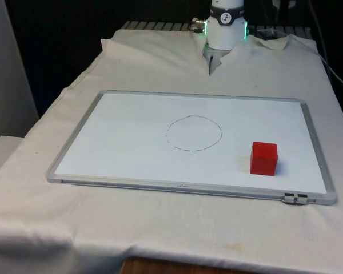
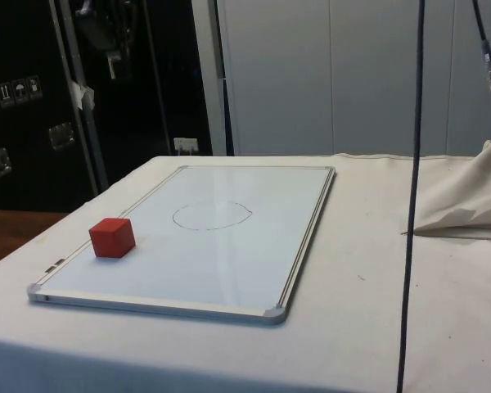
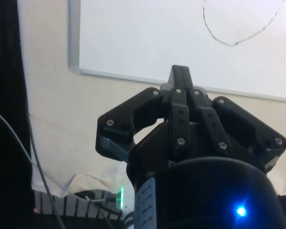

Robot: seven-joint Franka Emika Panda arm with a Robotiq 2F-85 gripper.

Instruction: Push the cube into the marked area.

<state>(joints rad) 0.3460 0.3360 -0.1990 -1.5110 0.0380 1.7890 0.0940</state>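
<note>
A red cube sits on the whiteboard near its front corner on the front view's right, clear of the hand-drawn circle at the board's middle. From the side, the cube lies nearer the camera than the circle. My gripper is shut with nothing in it. It hangs high above the whiteboard, and part of the circle shows beyond its tip. The cube is far from it.
The robot's base stands at the table's far end, past the board. A black cable hangs down in the side view, close to the camera. Bunched cloth lies beside the board there.
</note>
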